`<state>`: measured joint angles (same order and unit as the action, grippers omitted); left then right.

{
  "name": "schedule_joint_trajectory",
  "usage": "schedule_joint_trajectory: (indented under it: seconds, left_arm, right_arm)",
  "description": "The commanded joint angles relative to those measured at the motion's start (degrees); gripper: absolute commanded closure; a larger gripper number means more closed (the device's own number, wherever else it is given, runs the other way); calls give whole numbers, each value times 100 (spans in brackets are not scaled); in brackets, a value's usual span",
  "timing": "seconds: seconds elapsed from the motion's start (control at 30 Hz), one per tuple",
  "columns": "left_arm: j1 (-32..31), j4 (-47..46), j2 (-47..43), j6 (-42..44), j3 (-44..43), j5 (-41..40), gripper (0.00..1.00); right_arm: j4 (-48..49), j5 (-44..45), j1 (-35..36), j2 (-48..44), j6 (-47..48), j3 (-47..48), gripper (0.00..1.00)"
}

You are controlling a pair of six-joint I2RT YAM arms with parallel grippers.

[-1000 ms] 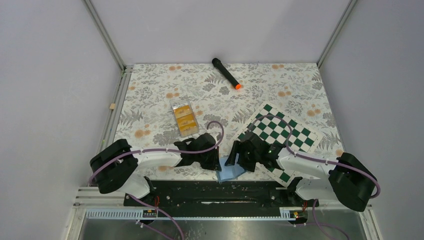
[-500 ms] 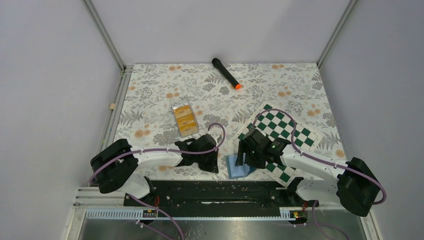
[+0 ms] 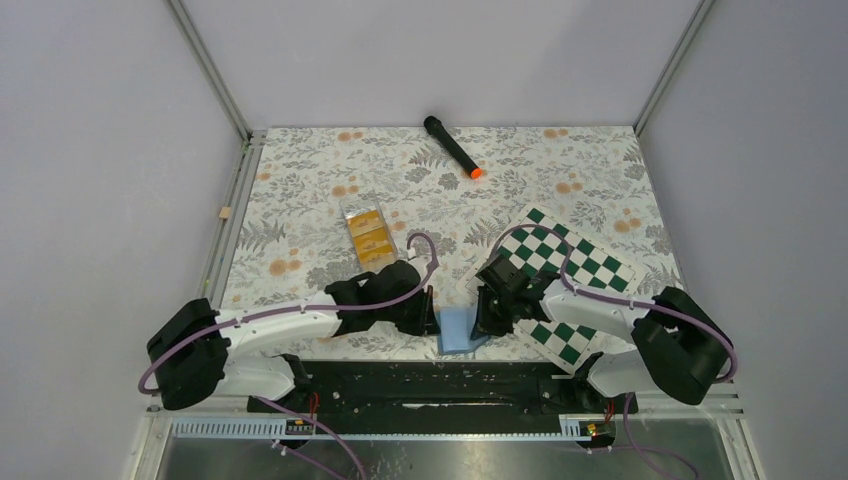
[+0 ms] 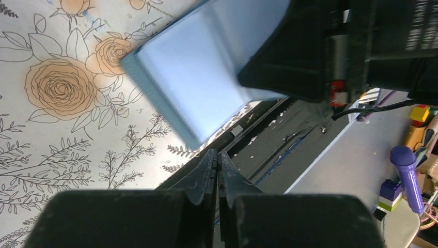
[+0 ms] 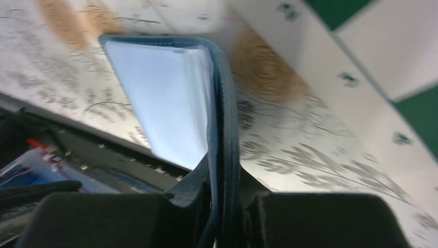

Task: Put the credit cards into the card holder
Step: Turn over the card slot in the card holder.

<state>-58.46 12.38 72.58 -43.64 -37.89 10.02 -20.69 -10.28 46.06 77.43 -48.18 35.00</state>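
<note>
Right wrist view: right gripper (image 5: 222, 170) was clamped on an edge of the holder (image 5: 170, 103) just beside the chessboard (image 3: 575, 270), seemingly to open it; left gripper (image 4: 216, 160) was closed, empty, alongside; cards (image 3: 368, 240) lay farther off, in the tray (image 3: 350, 207).

Left arm (image 3: 280, 322) at seven o'clock, right arm (image 3: 600, 318) at five: white links, bulky black joints, looping purple cables (image 3: 421, 236).

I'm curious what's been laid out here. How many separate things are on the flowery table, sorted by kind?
Orange cards: 3
Clear tray: 1
Blue wallet: 1
Chessboard: 1
Black stick with orange tip: 1
Total: 7
</note>
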Motion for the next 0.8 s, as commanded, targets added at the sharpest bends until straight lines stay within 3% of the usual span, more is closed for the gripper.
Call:
schedule_joint_trajectory:
  seconds: [0.0, 0.2, 0.33, 0.47, 0.6, 0.77]
  left_arm:
    - [-17, -250, -197, -149, -35, -202, 100]
    - [-17, -886, 402, -408, 199, 15, 100]
    - [-30, -914, 985, -435, 173, 35, 100]
    - [-26, -838, 1517, -407, 127, 41, 100]
    - [-54, -701, 1814, -329, 63, -6, 100]
    - [-150, -476, 1922, -199, -107, -87, 100]
  right_arm:
    - [1613, -1059, 26, 279, -661, -191, 95]
    - [2765, -1534, 428, 953, -1231, -294, 86]
    - [3255, -1639, 438, 983, -1585, -616, 63]
    - [2466, -1427, 438, 731, -1252, -463, 45]
    - [1081, -904, 434, 350, -685, -127, 30]
    - [-42, -340, 439, 115, -83, 254, 22]
